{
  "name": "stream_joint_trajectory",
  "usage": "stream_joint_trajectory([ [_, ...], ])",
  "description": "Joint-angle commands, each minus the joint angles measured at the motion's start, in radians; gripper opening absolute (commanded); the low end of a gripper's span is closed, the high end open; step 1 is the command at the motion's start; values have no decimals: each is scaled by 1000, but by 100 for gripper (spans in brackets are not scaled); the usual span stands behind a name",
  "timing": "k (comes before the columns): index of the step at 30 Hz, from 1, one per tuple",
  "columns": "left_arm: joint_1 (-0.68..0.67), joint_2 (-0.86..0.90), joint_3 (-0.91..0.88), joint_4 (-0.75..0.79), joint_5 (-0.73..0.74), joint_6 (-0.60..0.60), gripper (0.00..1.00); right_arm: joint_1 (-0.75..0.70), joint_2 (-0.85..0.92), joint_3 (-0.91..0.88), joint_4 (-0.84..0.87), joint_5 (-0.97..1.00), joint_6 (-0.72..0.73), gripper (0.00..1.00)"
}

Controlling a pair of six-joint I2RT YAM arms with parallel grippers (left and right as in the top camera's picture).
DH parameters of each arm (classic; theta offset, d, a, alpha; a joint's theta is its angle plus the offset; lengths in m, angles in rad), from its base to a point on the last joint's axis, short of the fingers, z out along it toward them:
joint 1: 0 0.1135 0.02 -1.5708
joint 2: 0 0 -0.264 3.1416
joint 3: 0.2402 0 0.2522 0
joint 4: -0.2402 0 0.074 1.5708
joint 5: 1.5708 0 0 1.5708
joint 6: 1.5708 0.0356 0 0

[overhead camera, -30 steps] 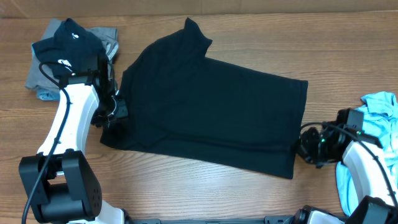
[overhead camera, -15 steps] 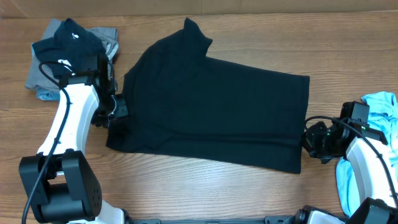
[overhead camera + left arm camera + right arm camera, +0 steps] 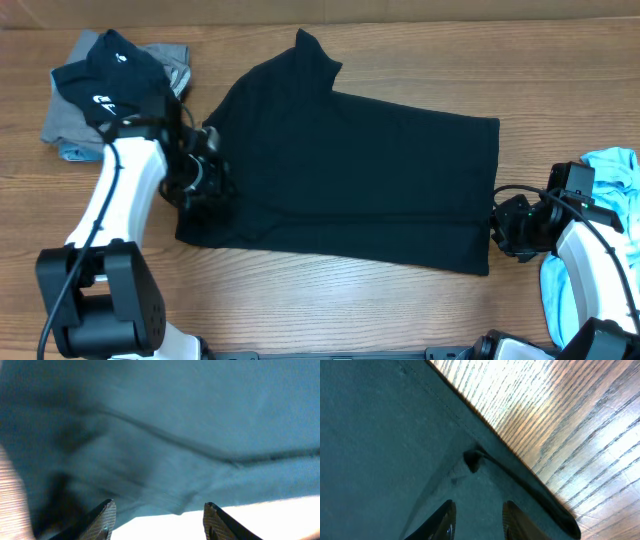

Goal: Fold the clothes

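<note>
The clothes, a plain black T-shirt [image 3: 350,180], lie spread flat across the middle of the wooden table [image 3: 330,300], with a sleeve pointing to the back. My left gripper [image 3: 208,175] hovers over the shirt's left edge. In the left wrist view it [image 3: 160,520] is open, with the dark cloth [image 3: 175,425] beyond its tips and nothing between them. My right gripper [image 3: 498,228] sits at the shirt's lower right corner. Seen from the right wrist, it [image 3: 479,519] is open above the fabric [image 3: 380,435], near the hem, with nothing gripped.
A heap of grey cloth topped by a smaller black garment with a white logo [image 3: 110,85] lies at the back left. A light blue cloth [image 3: 612,170] lies at the right edge, beside my right arm. Bare wood [image 3: 570,420] borders the hem.
My right gripper was shut on the shirt's right edge, drew it to the right, and has now opened and let go. My left gripper moved right, onto the shirt's left edge.
</note>
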Motion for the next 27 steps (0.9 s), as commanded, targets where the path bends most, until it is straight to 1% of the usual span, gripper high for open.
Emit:
stream_joint_trajectory([
  [1, -72, -17, -87, 25, 99, 58, 61, -3, 1, 22, 4, -7, -3, 34],
  [7, -146, -16, -173, 92, 85, 37, 61, -3, 1, 22, 3, -7, -3, 34],
  [11, -150, -16, -207, 135, 18, -6, 58, -3, 1, 22, 3, -7, -5, 35],
  [13, -150, -16, -218, 139, 16, -6, 56, -3, 1, 22, 3, -7, -19, 35],
  [19, -164, -16, -258, 162, 16, -3, 57, -3, 1, 22, 4, -4, -26, 36],
  [21, -176, -16, -267, 174, 14, -2, 56, -3, 1, 22, 4, -4, -26, 36],
  [22, -183, -16, -274, 185, 8, -2, 53, -3, 1, 22, 4, -4, -26, 36],
  [24, -196, -16, -284, 206, -13, -3, 40, -3, 1, 22, 4, -4, -26, 36],
  [26, -202, -16, -293, 232, -24, -3, 29, -3, 1, 22, 4, -4, -26, 37],
  [27, -201, -16, -293, 237, -24, -3, 26, -3, 1, 22, 4, -4, -26, 37],
])
